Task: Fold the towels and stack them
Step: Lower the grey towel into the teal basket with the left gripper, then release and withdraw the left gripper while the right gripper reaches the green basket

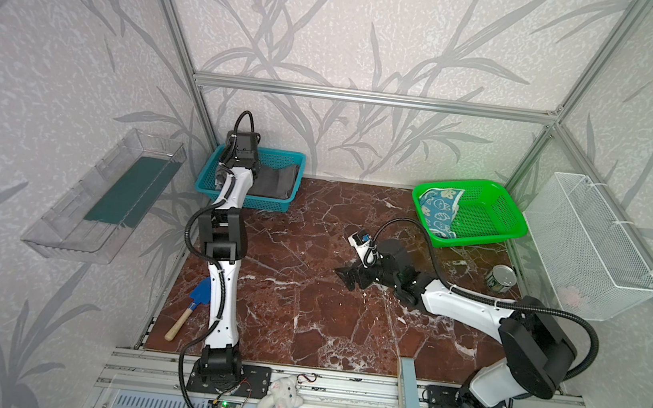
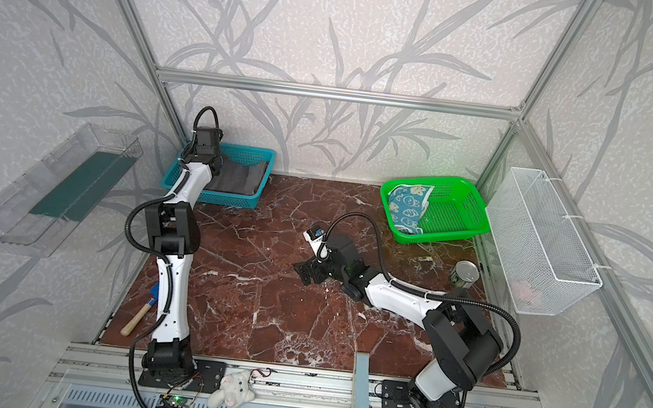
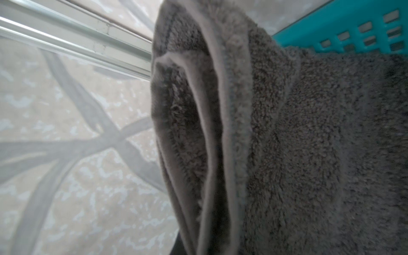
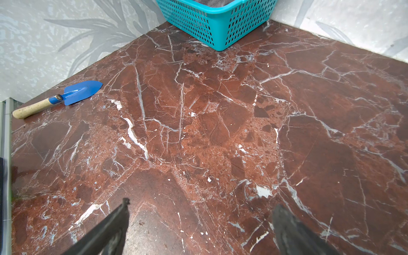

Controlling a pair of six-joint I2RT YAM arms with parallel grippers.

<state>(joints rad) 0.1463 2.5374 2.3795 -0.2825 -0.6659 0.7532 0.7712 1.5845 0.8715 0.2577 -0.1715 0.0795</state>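
A dark grey towel (image 1: 276, 184) lies in the teal basket (image 1: 282, 155) at the back left. My left arm's wrist (image 1: 241, 151) reaches down into that basket and hides the gripper in both top views. In the left wrist view the dark grey towel (image 3: 309, 143) rises in folds right up to the camera, pinched by the shut jaws. A teal towel with white bunnies (image 1: 439, 209) lies in the left side of the green basket (image 1: 493, 232) at the back right. My right gripper (image 1: 350, 277) hovers open and empty over the middle of the marble table (image 4: 202, 204).
A blue trowel (image 1: 188, 315) lies at the table's left edge, a tin can (image 1: 501, 277) stands at the right. A white wire basket (image 1: 588, 243) hangs on the right wall, a clear tray (image 1: 99, 196) on the left. A white plush toy (image 1: 280, 400) lies on the front rail.
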